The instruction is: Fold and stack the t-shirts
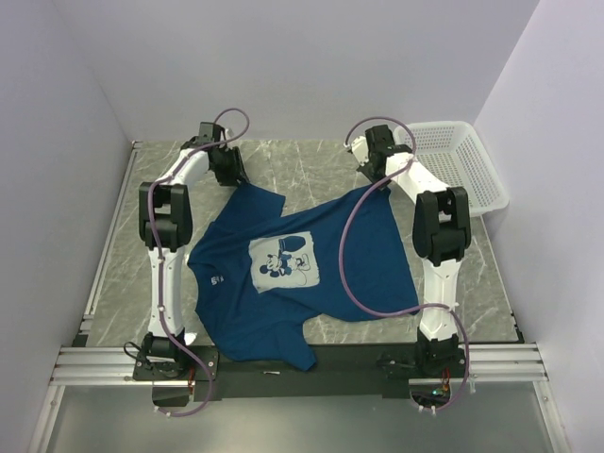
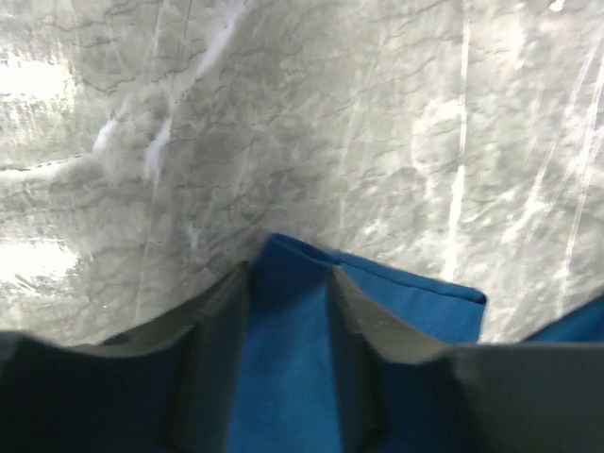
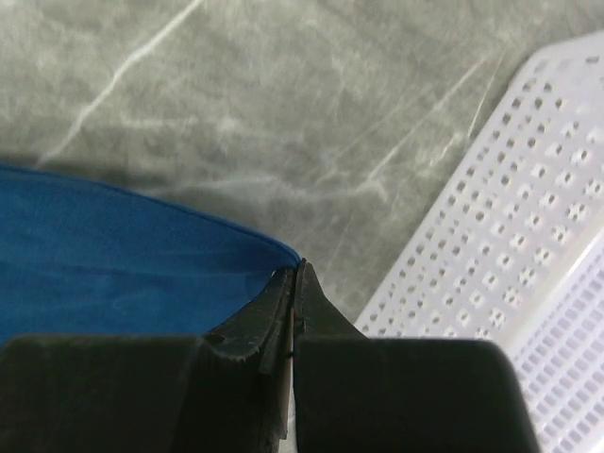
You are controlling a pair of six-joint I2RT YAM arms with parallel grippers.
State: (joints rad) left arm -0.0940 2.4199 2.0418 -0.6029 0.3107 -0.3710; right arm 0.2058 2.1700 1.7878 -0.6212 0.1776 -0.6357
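A blue t-shirt (image 1: 359, 255) with a white cartoon print (image 1: 283, 261) lies spread, slightly crumpled, on the marble table (image 1: 311, 165). My left gripper (image 1: 233, 176) is at the shirt's far left corner. In the left wrist view its jaws (image 2: 288, 274) stand apart with the blue cloth (image 2: 415, 302) bunched up between them. My right gripper (image 1: 371, 172) is at the far right corner. In the right wrist view it (image 3: 294, 269) is shut on the edge of the shirt (image 3: 113, 255).
A white perforated basket (image 1: 462, 170) stands at the back right, close to my right gripper; it also shows in the right wrist view (image 3: 510, 245). Walls enclose the table on three sides. The shirt's near hem hangs over the front rail (image 1: 491, 359).
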